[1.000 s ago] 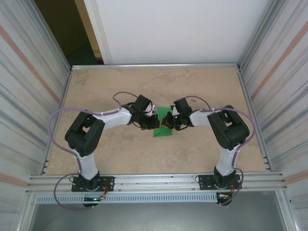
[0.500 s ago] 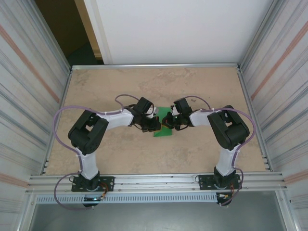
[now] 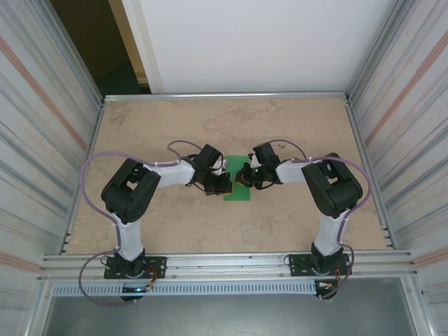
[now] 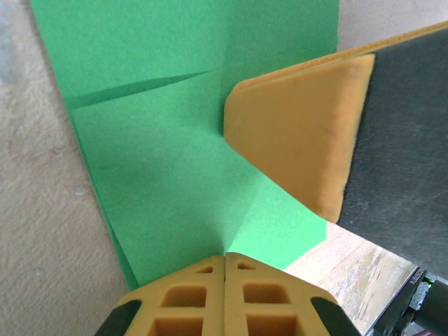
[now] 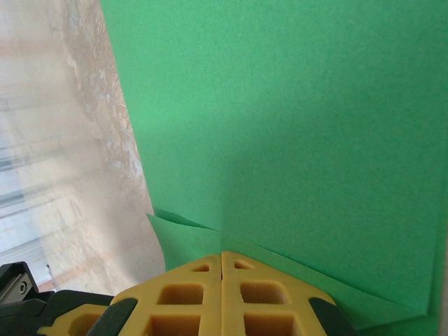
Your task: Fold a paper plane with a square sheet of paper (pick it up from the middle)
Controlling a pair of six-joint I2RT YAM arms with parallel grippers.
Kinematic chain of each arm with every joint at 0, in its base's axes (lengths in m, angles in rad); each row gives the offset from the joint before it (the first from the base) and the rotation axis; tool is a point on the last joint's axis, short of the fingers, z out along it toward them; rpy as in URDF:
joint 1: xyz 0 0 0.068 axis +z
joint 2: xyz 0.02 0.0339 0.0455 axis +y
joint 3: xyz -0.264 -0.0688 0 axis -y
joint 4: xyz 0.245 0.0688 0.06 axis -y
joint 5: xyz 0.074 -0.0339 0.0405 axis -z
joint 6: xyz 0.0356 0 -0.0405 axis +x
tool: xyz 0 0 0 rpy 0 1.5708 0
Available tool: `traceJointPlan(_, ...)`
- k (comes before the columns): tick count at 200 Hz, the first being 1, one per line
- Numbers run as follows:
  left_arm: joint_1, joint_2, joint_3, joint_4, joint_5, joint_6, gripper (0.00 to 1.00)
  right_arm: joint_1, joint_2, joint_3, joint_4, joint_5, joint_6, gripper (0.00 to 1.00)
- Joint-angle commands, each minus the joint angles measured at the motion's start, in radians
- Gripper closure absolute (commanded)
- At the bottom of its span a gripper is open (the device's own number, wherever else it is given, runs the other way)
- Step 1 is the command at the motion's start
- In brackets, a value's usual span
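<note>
The square sheet of paper lies mid-table as a bright green folded piece. In the left wrist view the paper shows creases meeting near its middle. My left gripper is shut, and its tips rest on the sheet where one crease ends. Across from it, my right gripper is also shut, and one of its orange pads lies over the paper. In the right wrist view its closed tips press on layered green edges, with a small flap sticking out to the left.
The tan tabletop stretches around the paper on all sides. Metal rails border the near edge, and corrugated walls close in both sides. Both arms bend inward, their elbows near the front.
The left arm has lowered its gripper a little toward the paper. The right gripper has hardly moved.
</note>
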Motion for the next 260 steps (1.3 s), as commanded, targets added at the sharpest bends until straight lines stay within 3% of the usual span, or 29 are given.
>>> traceJointPlan(1, -0.010, 0.012, -0.008, -0.022, -0.021, 0.017, 0.97, 0.001, 0.070, -0.030, -0.142, 0.068, 0.009, 1.00)
traceJointPlan(170, 0.003, -0.022, -0.098, -0.061, -0.028, 0.086, 1.00, -0.020, 0.080, -0.029, -0.169, 0.076, -0.011, 1.00)
traceJointPlan(260, 0.027, -0.207, -0.223, -0.143, -0.050, 0.109, 1.00, -0.022, 0.081, -0.025, -0.180, 0.079, -0.019, 1.00)
